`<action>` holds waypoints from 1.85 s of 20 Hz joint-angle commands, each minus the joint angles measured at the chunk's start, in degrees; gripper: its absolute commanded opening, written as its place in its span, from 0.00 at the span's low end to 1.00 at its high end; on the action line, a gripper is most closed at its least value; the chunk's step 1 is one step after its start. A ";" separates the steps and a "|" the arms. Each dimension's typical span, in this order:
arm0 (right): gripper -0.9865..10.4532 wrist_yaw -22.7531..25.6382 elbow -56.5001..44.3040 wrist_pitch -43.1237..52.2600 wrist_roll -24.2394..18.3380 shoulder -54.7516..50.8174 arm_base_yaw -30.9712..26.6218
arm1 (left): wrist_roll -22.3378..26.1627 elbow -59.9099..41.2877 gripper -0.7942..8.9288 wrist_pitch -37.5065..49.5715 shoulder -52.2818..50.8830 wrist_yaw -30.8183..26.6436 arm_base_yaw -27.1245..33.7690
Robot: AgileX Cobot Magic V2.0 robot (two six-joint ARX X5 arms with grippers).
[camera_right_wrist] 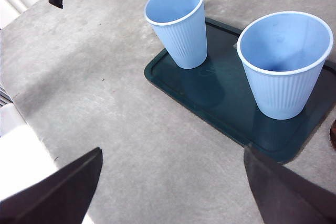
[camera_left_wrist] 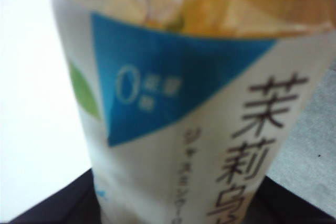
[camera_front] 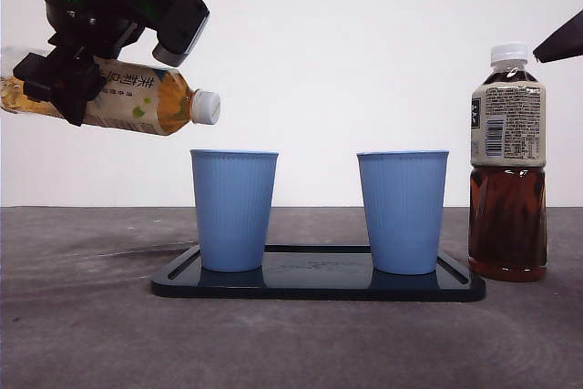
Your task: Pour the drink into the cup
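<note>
Tea bottle (camera_front: 127,96): held in the air nearly on its side, white cap (camera_front: 206,107) still on and tipped slightly down, pointing toward the left cup; amber drink inside.
Left gripper (camera_front: 64,88): clamped around the tea bottle's body, up and to the left of the tray in the front view; in the left wrist view the bottle's label (camera_left_wrist: 210,129) fills the picture, with the finger tips showing at the bottom corners.
Left cup (camera_front: 233,209): blue, ribbed, upright on the tray; its rim lies below and just to the right of the cap, not touching it. It looks empty in the right wrist view.
Right cup (camera_front: 403,211): same kind, upright on the tray, apart from the left cup; inside looks empty.
Tray (camera_front: 319,284): dark, shallow, flat on the grey table (camera_front: 82,334); both cups stand inside its raised edge.
Second bottle (camera_front: 507,161): upright on the table just beside the tray's right end, capped, dark drink.
Right gripper (camera_right_wrist: 170,187): jaws spread wide, nothing between them, raised over the table on the near side of the tray.
Open room: bare table left of and in front of the tray; clear air above both cup rims.
</note>
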 commanded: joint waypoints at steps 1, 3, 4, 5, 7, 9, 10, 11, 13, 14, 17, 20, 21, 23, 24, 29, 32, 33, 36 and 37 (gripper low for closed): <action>0.45 -0.17 1.01 0.04 -0.68 0.17 0.35 | -0.20 1.95 0.30 1.53 0.52 -1.31 -0.55; 0.45 -0.17 1.01 0.04 -0.68 0.17 0.35 | -2.73 1.95 0.30 1.57 0.52 -1.31 -0.52; 0.45 -0.17 1.01 0.04 -0.68 0.17 0.35 | -5.68 1.95 0.30 1.55 0.52 -1.29 -0.52; 0.45 -0.17 1.01 0.02 -0.68 0.17 0.35 | -8.50 1.97 0.30 1.49 0.50 -1.27 -0.52; 0.45 -0.17 1.01 0.02 -0.68 0.17 0.35 | -14.10 1.99 0.30 1.42 -0.02 -0.28 -0.46; 0.45 -0.17 1.01 0.02 -0.66 0.17 0.35 | -20.52 1.99 0.30 0.92 -1.79 3.82 0.02; 0.45 -0.17 1.01 0.00 -0.66 0.17 0.35 | -24.46 1.99 0.30 0.87 -3.15 6.80 0.48; 0.45 -0.17 1.01 -0.02 -0.66 0.17 0.35 | -28.89 1.99 0.30 0.83 -4.70 10.10 1.05; 0.45 -0.15 1.01 -0.02 -0.66 0.17 0.35 | -38.23 1.99 0.30 0.59 -7.96 17.22 2.80; 0.45 -0.13 1.01 -0.02 -0.63 0.17 0.35 | -42.99 1.97 0.30 0.59 -9.81 21.29 4.17; 0.45 -0.07 1.01 -0.13 -0.50 0.17 0.35 | -55.30 1.57 0.30 2.16 -13.81 32.06 9.42; 0.45 0.02 1.01 -0.13 -0.48 0.17 0.35 | -62.86 -1.95 0.30 8.39 -16.55 40.52 14.53; 0.45 0.02 0.98 -0.15 -0.48 0.17 0.33 | -64.57 -4.26 0.30 11.26 -17.44 41.18 15.30; 0.45 0.07 0.98 -0.09 -0.48 0.17 0.33 | -67.47 -10.73 0.30 18.49 -19.52 42.42 15.93; 0.45 0.09 1.01 0.04 -0.48 0.22 0.33 | -68.76 -14.36 0.30 22.93 -20.46 42.77 15.98; 0.45 0.28 1.01 0.07 -0.35 0.22 0.33 | -75.28 -29.07 0.30 45.18 -21.07 44.04 15.93; 0.45 0.44 0.98 0.07 -0.24 0.22 0.33 | -76.13 -34.01 0.30 53.55 -19.45 44.04 15.98; 0.45 0.46 0.98 0.07 -0.24 0.22 0.33 | -76.50 -34.86 0.30 55.19 -18.56 44.04 15.98; 0.45 0.46 1.01 0.04 -0.24 0.22 0.33 | -76.50 -36.46 0.30 60.11 -14.14 44.04 16.00; 0.45 0.46 1.01 0.04 -0.24 0.22 0.33 | -76.48 -36.54 0.30 61.53 -12.39 44.04 16.00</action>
